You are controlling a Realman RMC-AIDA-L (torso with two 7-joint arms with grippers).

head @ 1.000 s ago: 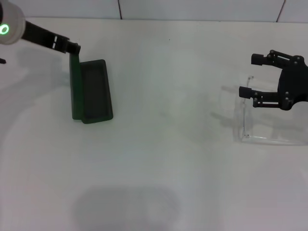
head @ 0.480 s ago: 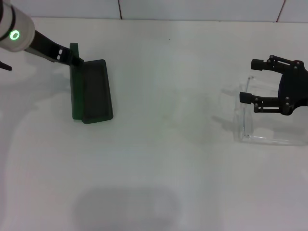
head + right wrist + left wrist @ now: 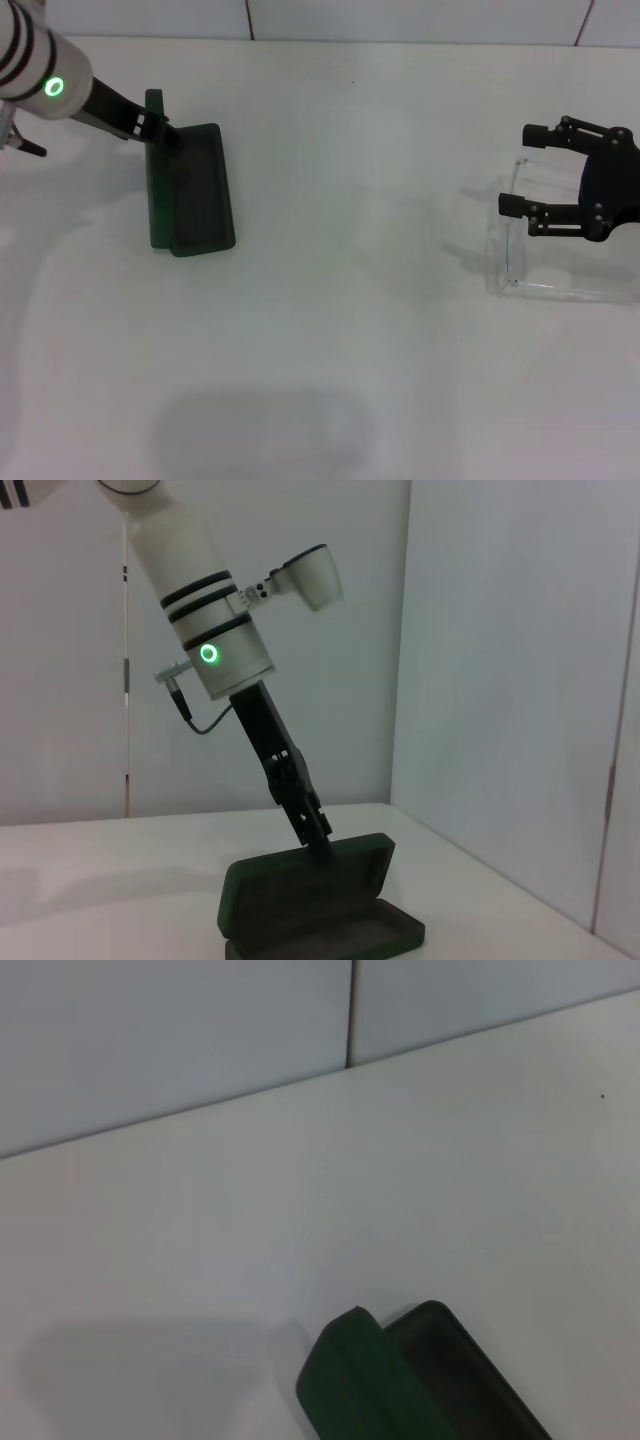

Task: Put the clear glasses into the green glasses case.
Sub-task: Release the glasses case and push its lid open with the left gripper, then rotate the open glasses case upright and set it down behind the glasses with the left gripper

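Note:
The green glasses case [image 3: 195,190] lies open at the table's left, its dark tray up and its lid standing on edge along the outer side. My left gripper [image 3: 160,130] is at the far end of the lid, touching its rim. The right wrist view shows this left gripper [image 3: 318,840] meeting the raised lid of the case [image 3: 320,920]. The left wrist view catches only one corner of the case [image 3: 400,1380]. The clear glasses [image 3: 510,245] rest at the right. My right gripper [image 3: 520,168] hovers over them, open, with nothing between its fingers.
A white table [image 3: 340,330] carries everything, with a tiled wall [image 3: 400,18] along its far edge. A broad soft shadow [image 3: 260,430] lies near the front of the table. The left arm's white forearm with a green light [image 3: 50,85] reaches in from the upper left.
My left arm has swung further into view and its gripper slid along the lid's far end toward the tray. The right gripper sank slightly toward the glasses, then held still.

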